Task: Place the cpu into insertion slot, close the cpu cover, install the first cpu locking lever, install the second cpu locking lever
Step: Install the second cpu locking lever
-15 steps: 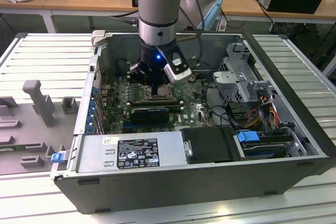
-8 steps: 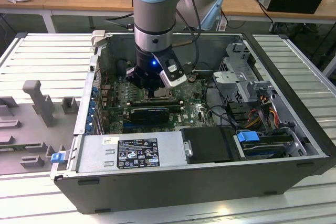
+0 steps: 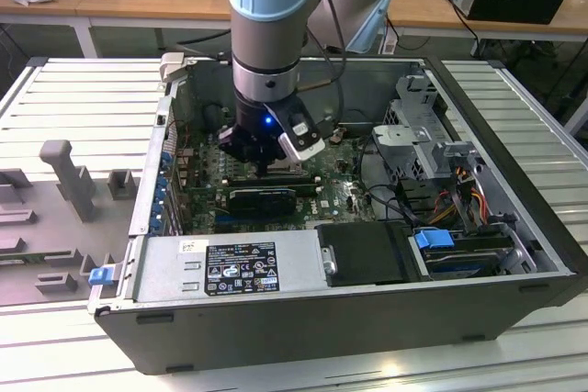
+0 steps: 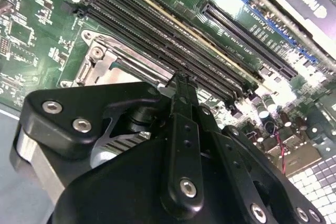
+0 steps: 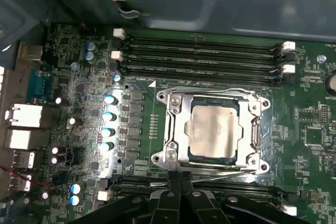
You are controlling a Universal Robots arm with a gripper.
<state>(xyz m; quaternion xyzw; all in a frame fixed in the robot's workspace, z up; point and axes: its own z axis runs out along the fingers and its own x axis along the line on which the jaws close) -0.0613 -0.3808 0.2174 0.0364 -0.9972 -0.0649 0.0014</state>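
Gripper (image 5: 180, 181) jaws pressed together, tips down at near edge of socket frame, apparently on thin wire lever (image 5: 220, 173) running along that edge. Just beyond: cpu cover (image 5: 176, 129) lying flat over insertion slot (image 5: 194, 153), cpu (image 5: 214, 127) seated inside window. Memory slots (image 5: 199, 56) farther back. Judgement: lever step under way; press steadily, stay on wire, avoid slipping onto green board (image 5: 79, 77).
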